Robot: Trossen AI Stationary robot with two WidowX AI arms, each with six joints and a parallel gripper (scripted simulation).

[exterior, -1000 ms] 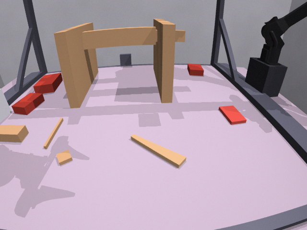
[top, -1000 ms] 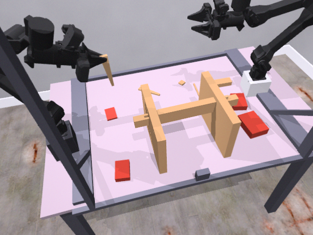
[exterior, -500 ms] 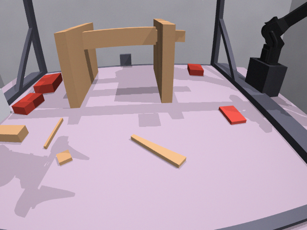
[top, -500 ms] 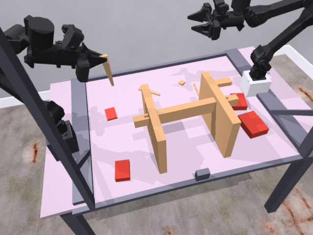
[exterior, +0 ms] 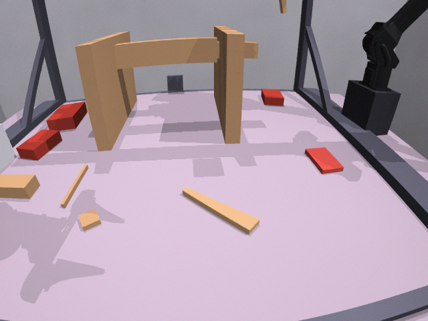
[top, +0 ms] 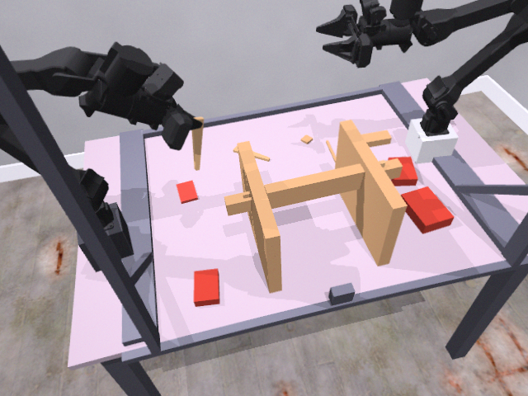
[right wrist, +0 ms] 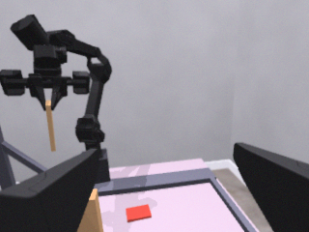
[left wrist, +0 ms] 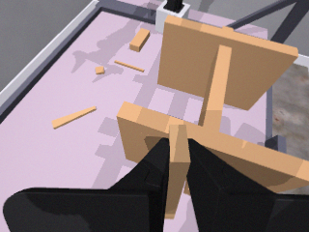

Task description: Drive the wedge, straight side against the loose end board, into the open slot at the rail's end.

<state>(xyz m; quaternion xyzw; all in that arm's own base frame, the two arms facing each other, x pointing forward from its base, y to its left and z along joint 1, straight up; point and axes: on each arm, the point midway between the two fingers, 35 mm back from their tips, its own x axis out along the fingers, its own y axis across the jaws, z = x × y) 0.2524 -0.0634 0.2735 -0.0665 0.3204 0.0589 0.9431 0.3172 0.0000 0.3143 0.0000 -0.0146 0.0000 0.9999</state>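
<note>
The wedge (top: 197,147) (exterior: 283,6) (left wrist: 179,145) (right wrist: 50,127) hangs down from between the left fingers (top: 195,123).

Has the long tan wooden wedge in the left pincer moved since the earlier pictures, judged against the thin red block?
Yes: in the top view, the wedge has moved rightward and down the picture, nearer the block.
</note>
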